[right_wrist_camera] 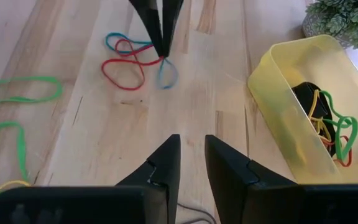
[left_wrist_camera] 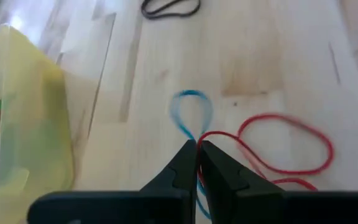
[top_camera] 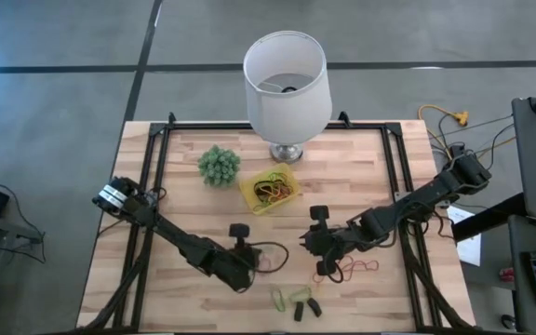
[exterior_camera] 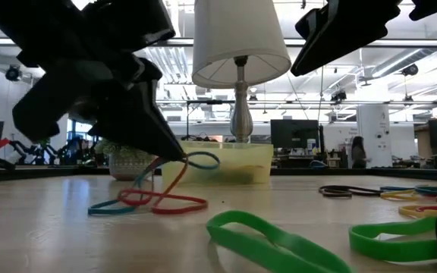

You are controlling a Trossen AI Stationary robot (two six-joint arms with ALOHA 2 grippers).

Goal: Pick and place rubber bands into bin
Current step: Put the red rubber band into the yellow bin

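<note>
I see the left gripper (left_wrist_camera: 196, 148) clenched on blue and red rubber bands (left_wrist_camera: 253, 140) over the pale wooden table (top_camera: 184, 200); right gripper (right_wrist_camera: 191, 155) slightly parted, empty; office monitors behind.

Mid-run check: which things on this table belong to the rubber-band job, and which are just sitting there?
Belongs to the job:
- blue and red bands pinched by the shut left gripper
- loose green bands on the wood
- yellow bin, bands already inside
- right gripper, fingers slightly apart, holding nothing

Just lying about:
- white lamp
- fuzzy green plant
- small dark stubby pieces
</note>
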